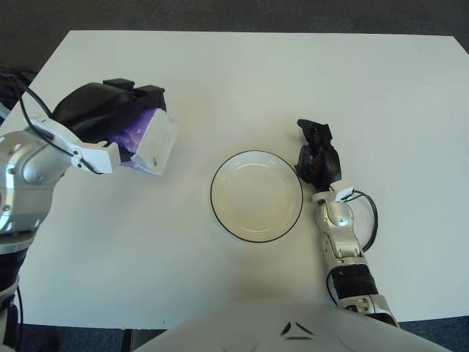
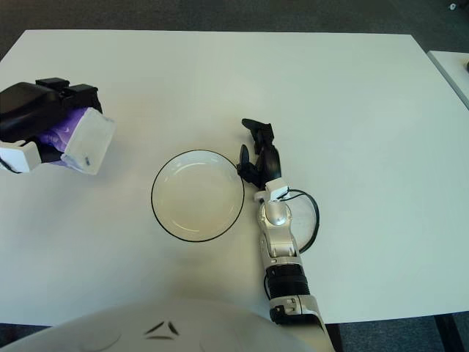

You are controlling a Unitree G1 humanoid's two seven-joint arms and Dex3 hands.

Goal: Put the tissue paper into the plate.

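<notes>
My left hand (image 1: 110,125) is clamped around the tissue paper (image 1: 150,143), a soft purple-and-white pack, its white end jutting out past my fingertips toward the plate (image 1: 256,196); the plate lies well off that end, bare inside, on the white table (image 1: 242,81). The pack looks light and yielding, so I judge it will crumple under a hard squeeze and could slide on its glossy wrap; holding it across the broad middle seems best. My right hand (image 1: 316,155) shows just beside the plate's right rim, fingers loosely apart, holding nothing.
</notes>
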